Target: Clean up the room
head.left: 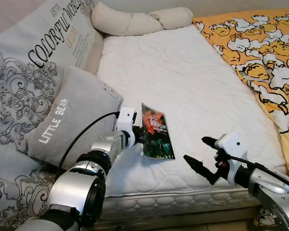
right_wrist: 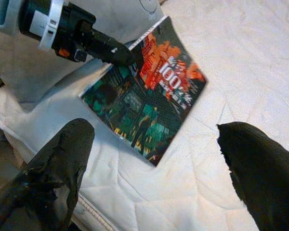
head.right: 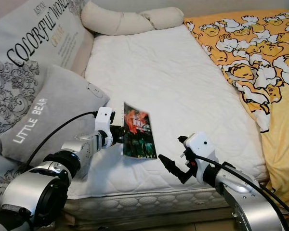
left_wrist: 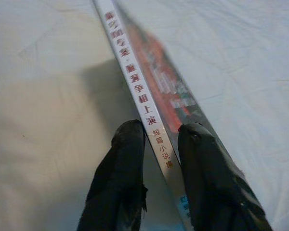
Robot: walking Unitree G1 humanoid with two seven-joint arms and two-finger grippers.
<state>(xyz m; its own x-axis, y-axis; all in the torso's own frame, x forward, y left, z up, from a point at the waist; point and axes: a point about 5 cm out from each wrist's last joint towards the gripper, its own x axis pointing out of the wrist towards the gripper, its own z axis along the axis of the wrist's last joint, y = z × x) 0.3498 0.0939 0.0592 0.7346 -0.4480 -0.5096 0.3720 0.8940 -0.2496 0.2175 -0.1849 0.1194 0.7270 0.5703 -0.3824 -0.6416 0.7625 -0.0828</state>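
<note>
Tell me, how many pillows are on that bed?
3. A long cream bolster lies at the head, a large "Colorful World" pillow along the robot's left, and a grey "Little Bear" cushion leans against it. Others may be hidden.

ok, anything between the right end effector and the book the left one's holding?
Nothing visible. The book is pinched at its spine by the left end effector; the right end effector hangs open beside it, with bare mattress between them.

grey cushion (head.left: 74,115) | cream bolster (head.left: 139,20) | yellow duvet (head.left: 260,53), apparently cartoon-printed
</note>
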